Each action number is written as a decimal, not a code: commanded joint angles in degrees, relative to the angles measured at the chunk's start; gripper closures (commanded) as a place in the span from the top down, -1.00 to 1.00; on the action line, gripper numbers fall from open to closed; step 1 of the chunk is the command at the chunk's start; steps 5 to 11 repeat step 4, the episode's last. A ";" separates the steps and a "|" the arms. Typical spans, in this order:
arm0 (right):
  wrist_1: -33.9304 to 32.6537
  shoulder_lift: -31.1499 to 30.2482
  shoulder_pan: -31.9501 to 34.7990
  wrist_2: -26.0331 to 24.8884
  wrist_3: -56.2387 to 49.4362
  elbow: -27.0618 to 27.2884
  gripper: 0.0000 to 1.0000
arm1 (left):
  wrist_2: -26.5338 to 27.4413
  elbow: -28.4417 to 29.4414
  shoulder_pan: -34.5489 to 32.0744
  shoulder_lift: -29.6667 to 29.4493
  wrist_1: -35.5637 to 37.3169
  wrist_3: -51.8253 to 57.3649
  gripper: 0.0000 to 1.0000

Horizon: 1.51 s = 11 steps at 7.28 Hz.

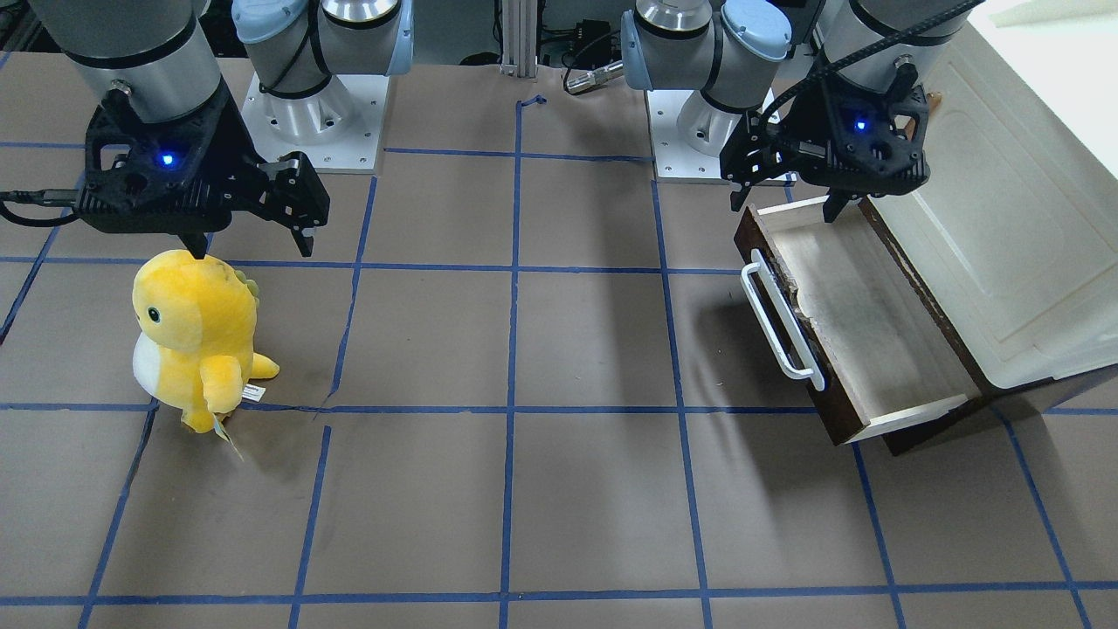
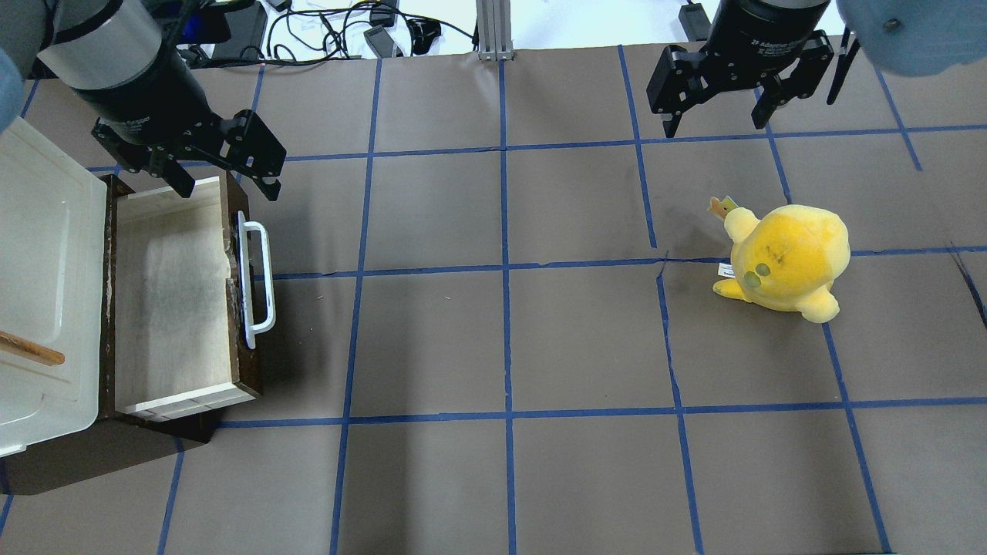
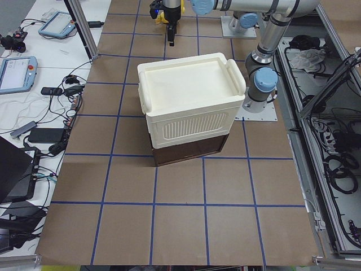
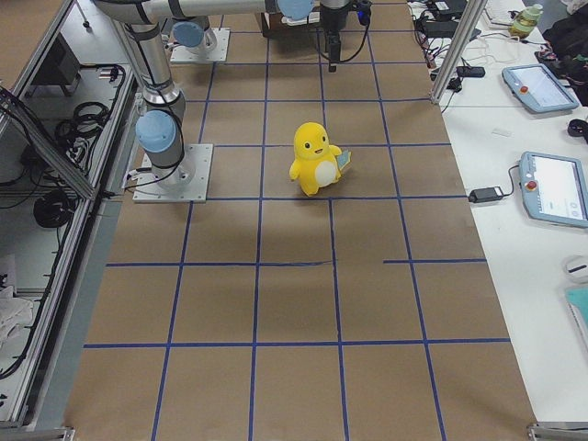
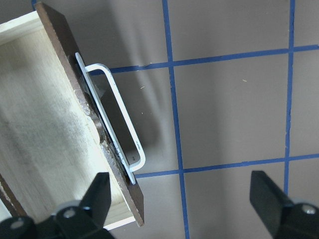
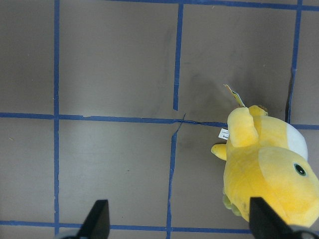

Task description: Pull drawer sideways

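At the robot's left end of the table (image 2: 501, 347), the drawer (image 2: 170, 285) stands pulled well out of the dark base under the cream-white cabinet (image 2: 46, 270). Its pale inside lies open to the overhead view, and its dark brown front panel faces the middle of the table. The long white bar handle (image 2: 258, 281) runs along that panel, which looks chipped along its upper edge. The left tool (image 2: 227, 189) hangs with its fingers spread wide over the end of the drawer that lies nearest the robot's bases in the front-facing view. In the left wrist view one finger (image 5: 99, 194) shows over the pale inside and the other over bare table. The front panel and the end of the handle fall between them, and nothing is gripped. We cannot tell how high above the drawer it hangs. The right tool (image 2: 715, 127) is also spread wide and holds nothing; it hovers over the table well apart from the drawer. Near it a yellow plush toy (image 2: 786, 258) with a white belly stands upright on the table, a small tag at its side.
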 commanded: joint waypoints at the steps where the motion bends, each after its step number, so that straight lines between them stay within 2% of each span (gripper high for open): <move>1: 0.00 0.00 0.00 0.02 0.02 0.00 1.00 | -0.03 -0.20 0.12 0.18 -0.08 0.10 1.00; 11: 0.00 0.00 0.00 0.02 0.02 0.00 1.00 | 0.06 -0.12 0.30 0.17 -0.78 0.10 1.00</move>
